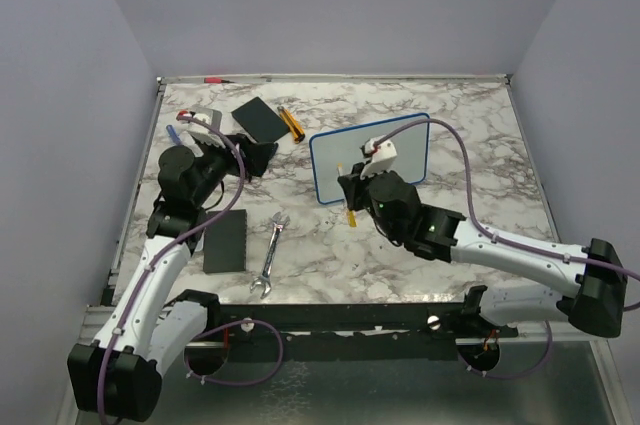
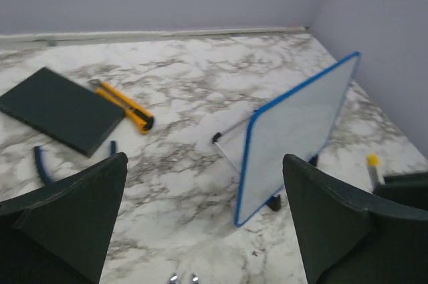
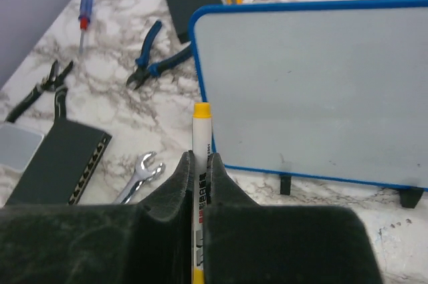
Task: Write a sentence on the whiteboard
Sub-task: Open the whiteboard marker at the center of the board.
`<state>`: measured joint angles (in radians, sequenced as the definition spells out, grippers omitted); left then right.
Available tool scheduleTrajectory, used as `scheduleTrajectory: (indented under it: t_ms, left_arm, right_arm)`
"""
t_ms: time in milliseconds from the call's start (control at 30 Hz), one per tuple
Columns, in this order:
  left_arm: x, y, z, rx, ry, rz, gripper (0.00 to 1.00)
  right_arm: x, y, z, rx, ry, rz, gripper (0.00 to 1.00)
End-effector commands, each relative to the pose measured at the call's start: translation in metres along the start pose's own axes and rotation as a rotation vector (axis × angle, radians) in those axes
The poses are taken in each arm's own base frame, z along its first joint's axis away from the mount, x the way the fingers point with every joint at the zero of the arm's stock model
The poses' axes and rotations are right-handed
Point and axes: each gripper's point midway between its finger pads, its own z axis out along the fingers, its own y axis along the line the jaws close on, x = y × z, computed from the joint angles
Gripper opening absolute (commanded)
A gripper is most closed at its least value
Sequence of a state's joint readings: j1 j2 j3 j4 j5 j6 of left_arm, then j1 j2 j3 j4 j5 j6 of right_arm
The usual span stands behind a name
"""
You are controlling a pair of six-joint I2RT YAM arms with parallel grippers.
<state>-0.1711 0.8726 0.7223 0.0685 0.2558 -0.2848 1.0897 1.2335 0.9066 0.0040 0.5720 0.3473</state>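
We find the right gripper [image 3: 200, 164] pinched tight on a marker [image 3: 201, 138], the slim white barrel clamped upright between the dark padded fingers so its yellow ends point up and down beside the whiteboard [image 3: 314, 83]. The board stands tilted back on small black feet, mid-table just ahead of that gripper, its face turned towards the arm, which we judge suits a writing stroke. Its surface looks smooth and glossy inside a thin blue frame with rounded corners, and we can make out no writing on it. The left gripper [image 2: 204, 190] hangs off to the side with jaws spread wide, holding nothing. A steel wrench [image 3: 137, 174] and a flat black pad [image 3: 57, 164] lie on the veined marble table [image 1: 400, 255].
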Motion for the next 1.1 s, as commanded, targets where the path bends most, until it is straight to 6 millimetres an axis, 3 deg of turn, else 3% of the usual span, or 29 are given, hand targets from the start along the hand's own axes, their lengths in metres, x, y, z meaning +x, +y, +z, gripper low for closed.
scheduleTrajectory:
  t_ms: [0, 167, 300, 500, 800, 933, 1067]
  left_arm:
    - [0.004, -0.093, -0.008, 0.482, -0.006, -0.009, 0.99]
    - [0.053, -0.165, -0.020, 0.781, 0.184, -0.021, 0.99]
    - [0.072, -0.196, -0.032, 0.908, 0.257, -0.035, 0.99]
    - [0.084, -0.220, -0.043, 1.007, 0.324, -0.086, 0.99]
    - [0.078, -0.236, -0.048, 1.058, 0.330, -0.211, 0.99]
    - [0.081, -0.237, -0.047, 1.052, 0.339, -0.226, 0.85]
    - [0.081, -0.237, -0.046, 1.048, 0.341, -0.232, 0.51]
  right_arm:
    - [-0.048, -0.022, -0.006, 0.053, -0.190, 0.140, 0.01]
    - [-0.090, -0.020, -0.019, 0.020, -0.327, 0.216, 0.01]
    - [-0.108, -0.024, -0.032, 0.004, -0.403, 0.275, 0.01]
    - [-0.115, -0.016, -0.049, -0.107, -0.463, 0.324, 0.01]
    - [-0.106, 0.007, -0.047, -0.238, -0.449, 0.285, 0.01]
    - [-0.107, 0.012, -0.046, -0.259, -0.454, 0.301, 0.01]
    - [-0.106, 0.013, -0.044, -0.262, -0.452, 0.303, 0.01]
